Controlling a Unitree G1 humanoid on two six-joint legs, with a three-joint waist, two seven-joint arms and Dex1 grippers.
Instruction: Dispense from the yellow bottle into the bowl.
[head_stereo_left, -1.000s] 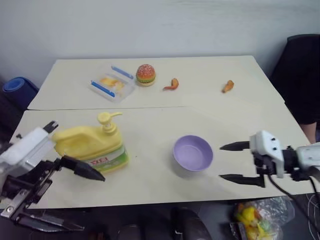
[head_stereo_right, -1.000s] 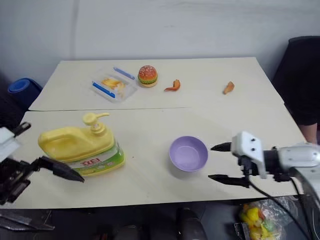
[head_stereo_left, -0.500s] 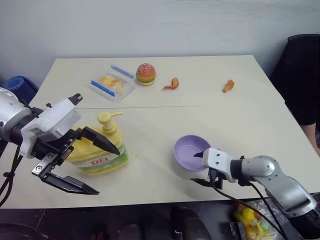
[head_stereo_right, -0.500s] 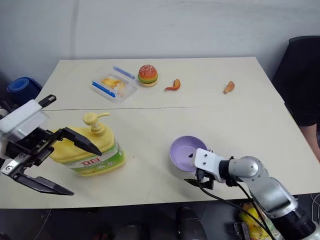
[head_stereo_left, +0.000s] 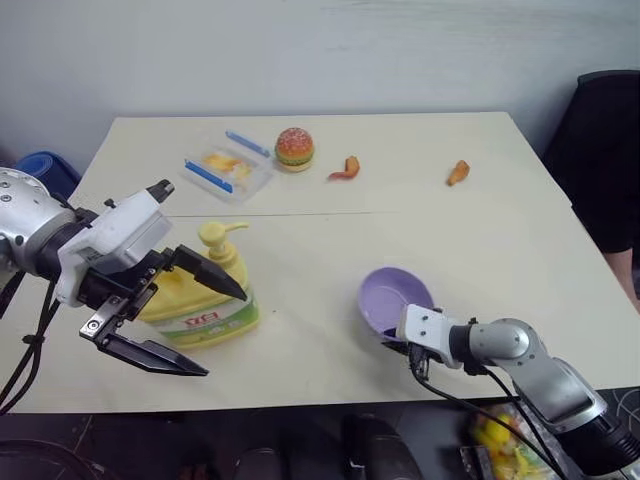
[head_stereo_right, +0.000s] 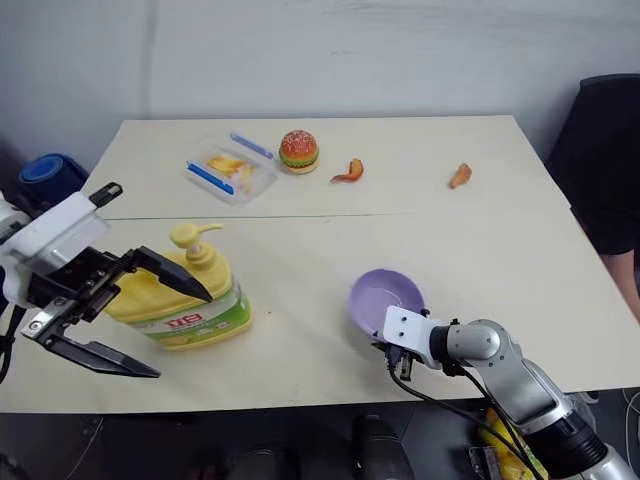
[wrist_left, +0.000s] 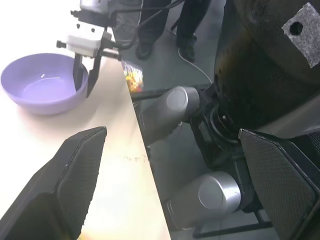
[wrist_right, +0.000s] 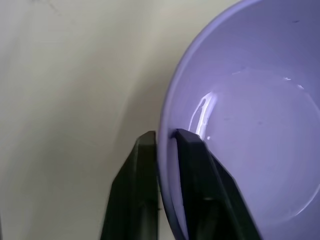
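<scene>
table (head_stereo_left: 480, 250) - right hand (wrist_right: 162, 140) pinches bowl (head_stereo_left: 393, 297)

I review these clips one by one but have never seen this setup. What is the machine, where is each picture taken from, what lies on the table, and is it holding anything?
It is a humanoid robot with two arms, each ending in two black fingers. The two wide pictures come from cameras in its head, looking down over a table. The other two come from cameras on its wrists. Near the robot stand the yellow bottle with a pump top and the bowl, which is purple. Farther back lie a clear container with blue edges, a toy burger and two small orange food pieces. The right gripper has shut on the bowl's rim, one finger inside and one outside. The left gripper is open, with the bottle between its fingers.
</scene>
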